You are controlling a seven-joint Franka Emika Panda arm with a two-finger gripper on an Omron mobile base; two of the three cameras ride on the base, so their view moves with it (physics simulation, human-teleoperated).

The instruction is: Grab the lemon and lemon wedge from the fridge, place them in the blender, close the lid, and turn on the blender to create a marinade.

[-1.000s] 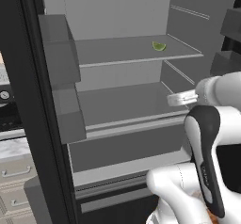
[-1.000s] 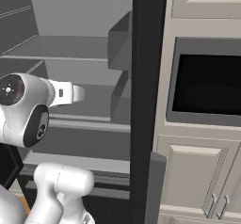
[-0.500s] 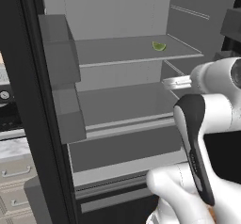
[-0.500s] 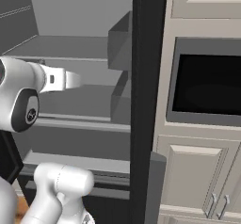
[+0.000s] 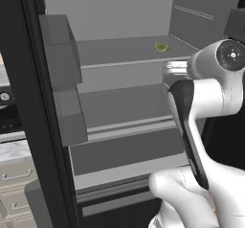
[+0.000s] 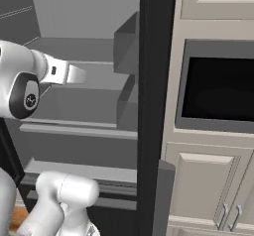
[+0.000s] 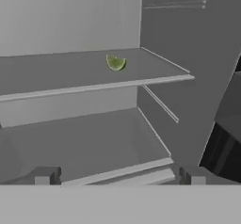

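My claw (image 7: 117,176) is spread fully apart and holds nothing; its two dark fingertips (image 7: 44,176) stand at the lower left and lower right of the hand view. The fridge (image 5: 119,107) stands open before me. The lemon wedge (image 7: 116,63), pale yellow-green, lies on the upper shelf (image 7: 70,84), just above centre in the hand view and at the upper right of the left base view (image 5: 161,47). It is well apart from my fingertips.
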